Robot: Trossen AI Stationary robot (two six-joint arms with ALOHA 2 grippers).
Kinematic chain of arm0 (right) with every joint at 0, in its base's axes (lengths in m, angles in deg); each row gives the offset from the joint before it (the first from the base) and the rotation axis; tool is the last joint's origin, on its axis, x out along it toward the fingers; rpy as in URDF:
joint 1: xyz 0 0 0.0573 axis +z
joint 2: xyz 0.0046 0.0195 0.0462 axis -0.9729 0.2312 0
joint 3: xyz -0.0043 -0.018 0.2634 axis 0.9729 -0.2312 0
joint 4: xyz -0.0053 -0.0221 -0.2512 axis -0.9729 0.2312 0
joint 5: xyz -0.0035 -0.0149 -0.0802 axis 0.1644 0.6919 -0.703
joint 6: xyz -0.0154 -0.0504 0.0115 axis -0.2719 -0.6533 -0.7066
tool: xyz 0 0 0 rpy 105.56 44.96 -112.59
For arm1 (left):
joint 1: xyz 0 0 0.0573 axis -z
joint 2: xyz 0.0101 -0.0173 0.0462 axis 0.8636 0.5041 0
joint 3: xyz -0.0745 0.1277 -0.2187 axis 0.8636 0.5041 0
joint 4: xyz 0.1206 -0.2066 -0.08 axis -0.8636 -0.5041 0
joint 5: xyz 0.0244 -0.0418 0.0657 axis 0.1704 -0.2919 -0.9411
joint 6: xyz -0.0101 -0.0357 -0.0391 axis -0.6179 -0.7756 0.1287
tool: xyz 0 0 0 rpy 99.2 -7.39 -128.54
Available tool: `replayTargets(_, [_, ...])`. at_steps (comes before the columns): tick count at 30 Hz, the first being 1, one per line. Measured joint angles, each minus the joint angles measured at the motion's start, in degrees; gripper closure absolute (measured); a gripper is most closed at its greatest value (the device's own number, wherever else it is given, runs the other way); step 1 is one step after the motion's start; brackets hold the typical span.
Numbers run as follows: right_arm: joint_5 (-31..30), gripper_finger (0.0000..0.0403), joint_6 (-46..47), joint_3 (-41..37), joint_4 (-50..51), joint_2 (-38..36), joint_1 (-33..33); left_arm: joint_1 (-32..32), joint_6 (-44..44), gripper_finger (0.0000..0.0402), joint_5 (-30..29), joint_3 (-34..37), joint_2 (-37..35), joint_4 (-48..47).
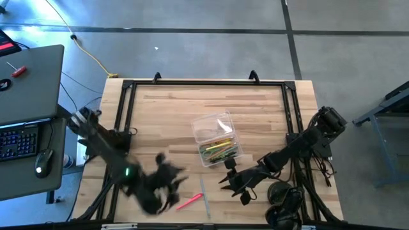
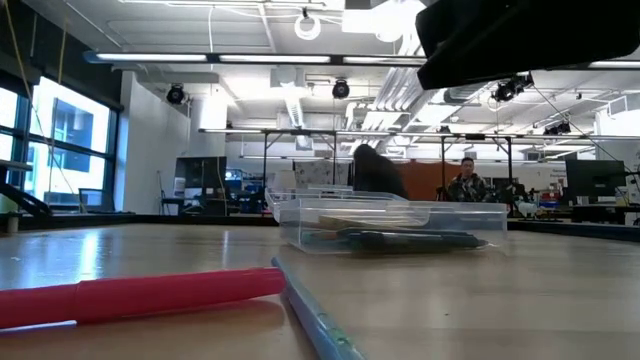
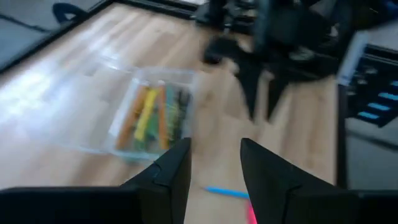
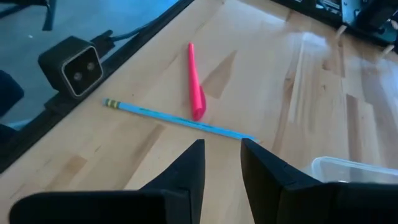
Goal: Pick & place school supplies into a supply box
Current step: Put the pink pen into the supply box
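The clear supply box point(image 1: 216, 136) stands mid-table with yellow, orange and green pens point(image 1: 220, 151) lying inside; it also shows in the left wrist view point(image 3: 152, 112) and the low view point(image 2: 390, 225). A pink pen point(image 1: 190, 202) point(image 4: 196, 81) and a light blue pencil point(image 1: 204, 199) point(image 4: 177, 118) lie close together on the wood near the near edge. My left gripper point(image 1: 181, 184) point(image 3: 214, 180) hovers open over that spot, holding nothing. My right gripper point(image 1: 225, 181) point(image 4: 221, 158) is open beside the box's near end, pointing toward the pen and pencil. The scissors are not in view.
A black frame point(image 1: 124, 108) borders the tabletop. The low camera point(image 4: 78, 65) sits at the near edge close to the pencil's eraser end. My two grippers stand close to each other. A desk with a keyboard point(image 1: 19, 137) stands off the table's left.
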Motion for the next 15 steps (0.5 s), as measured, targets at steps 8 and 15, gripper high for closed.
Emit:
replayTargets(8, [-0.2,0.0320,-1.6,0.0,0.0,0.0,-0.3,11.2,-9.7,0.0234,-5.3,18.9,9.7,40.9])
replayTargets(15, [-0.2,0.0320,-0.9,0.0,0.0,0.0,-0.4,8.8,-2.2,0.0234,-0.8,20.6,19.1,53.7])
